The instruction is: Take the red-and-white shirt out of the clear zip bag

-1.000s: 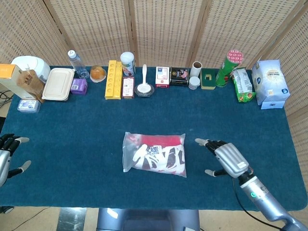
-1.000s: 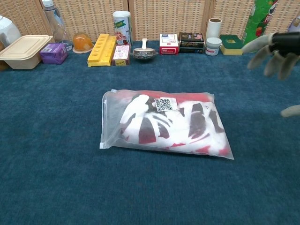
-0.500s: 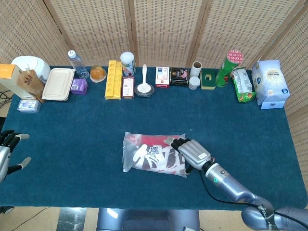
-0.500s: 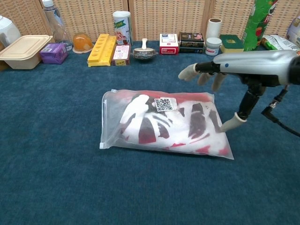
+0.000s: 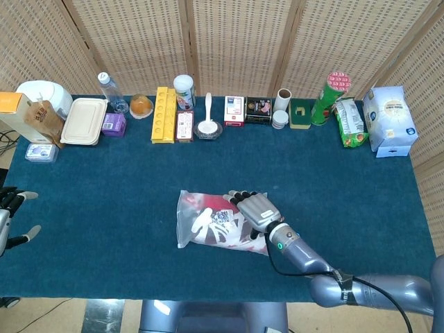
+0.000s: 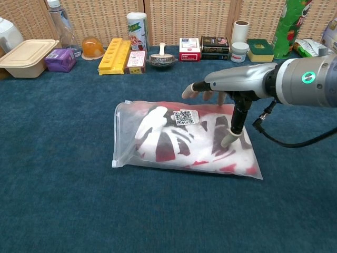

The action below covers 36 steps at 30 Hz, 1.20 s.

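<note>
The clear zip bag (image 5: 201, 229) lies flat at the table's front centre with the folded red-and-white shirt (image 6: 168, 139) inside. Its zip edge (image 6: 117, 134) faces left. My right hand (image 5: 254, 207) hovers over the bag's right half with its fingers spread and nothing held. In the chest view the right hand (image 6: 234, 84) reaches in from the right, its fingertips (image 6: 190, 93) past the bag's far edge and the thumb tip (image 6: 229, 139) down on the plastic. At the far left table edge my left hand (image 5: 7, 211) is open and holds nothing.
A row of goods lines the back edge: a lunch box (image 5: 84, 121), a water bottle (image 5: 107, 89), a yellow tray (image 5: 163, 114), a scrubber with a white handle, a green can (image 5: 328, 97) and a white pack (image 5: 390, 121). Blue cloth (image 5: 104, 180) surrounds the bag.
My right hand has swept left from beside the bag to over its right half, and the thumb now touches the plastic. The bag has not shifted. The left hand barely moved.
</note>
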Tool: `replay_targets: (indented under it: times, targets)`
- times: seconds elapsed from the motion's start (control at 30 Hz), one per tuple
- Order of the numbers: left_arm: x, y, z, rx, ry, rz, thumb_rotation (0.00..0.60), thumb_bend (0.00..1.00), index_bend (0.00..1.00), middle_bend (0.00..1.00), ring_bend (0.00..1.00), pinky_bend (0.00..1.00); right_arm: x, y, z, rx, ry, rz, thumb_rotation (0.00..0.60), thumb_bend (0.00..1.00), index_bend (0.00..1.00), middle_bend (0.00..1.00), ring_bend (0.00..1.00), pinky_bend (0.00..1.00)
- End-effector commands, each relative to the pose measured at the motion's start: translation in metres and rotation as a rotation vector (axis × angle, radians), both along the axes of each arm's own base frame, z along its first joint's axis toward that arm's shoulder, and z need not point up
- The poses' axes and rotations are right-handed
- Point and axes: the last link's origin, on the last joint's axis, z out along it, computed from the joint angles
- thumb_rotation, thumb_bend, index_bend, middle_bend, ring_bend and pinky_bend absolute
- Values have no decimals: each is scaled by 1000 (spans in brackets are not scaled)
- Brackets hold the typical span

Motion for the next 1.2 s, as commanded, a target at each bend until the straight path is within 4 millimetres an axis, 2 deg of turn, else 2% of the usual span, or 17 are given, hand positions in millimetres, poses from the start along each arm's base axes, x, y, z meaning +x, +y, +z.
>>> replay_targets:
  times: [0.03, 0.2, 0.3, 0.4, 0.47, 0.5, 0.57, 0.67, 0.73, 0.93, 1.2]
  targets:
    - [-2, 0, -1, -3, -4, 6, 600, 155, 307, 345, 214, 256, 4, -3, -9, 0, 58, 2, 600, 69, 0, 78, 148, 223]
    - [-4, 2, -1, -4, -8, 5, 600, 155, 306, 345, 215, 255, 8, -2, -17, 15, 113, -2, 600, 68, 0, 104, 162, 227]
    - [-4, 1, -1, -6, -10, 3, 600, 154, 306, 345, 215, 255, 15, -3, -25, 10, 169, 23, 600, 69, 36, 191, 241, 282]
    - [-5, -1, -2, -9, -17, 5, 600, 155, 306, 344, 214, 256, 22, -4, -34, 5, 197, 35, 600, 82, 194, 326, 394, 407]
    - [-5, -3, -2, -13, -17, 8, 600, 155, 306, 344, 215, 256, 27, -5, -39, -10, 198, 45, 600, 109, 369, 460, 560, 543]
    - [-6, -4, -2, -16, -17, 11, 600, 155, 306, 345, 214, 256, 29, -6, -42, -25, 190, 51, 600, 117, 414, 495, 600, 574]
    - [-7, -5, -2, -19, -15, 15, 600, 155, 306, 345, 214, 255, 32, -5, -46, -44, 173, 68, 600, 142, 564, 623, 744, 696]
    - [-7, -6, -1, -21, -15, 18, 600, 155, 307, 345, 214, 255, 33, -6, -49, -70, 117, 88, 600, 151, 701, 746, 882, 832]
    - [-7, -7, -2, -24, -16, 22, 600, 154, 306, 345, 214, 255, 33, -5, -49, -61, 61, 80, 600, 152, 749, 788, 935, 887]
    - [-3, -6, -1, -37, -12, 19, 600, 155, 306, 345, 215, 255, 27, -8, -35, 12, -119, 32, 600, 152, 806, 835, 995, 950]
    - [14, 5, 1, -56, 9, -25, 600, 154, 306, 345, 214, 256, 18, -7, -6, 140, -280, -47, 600, 153, 828, 854, 1000, 962]
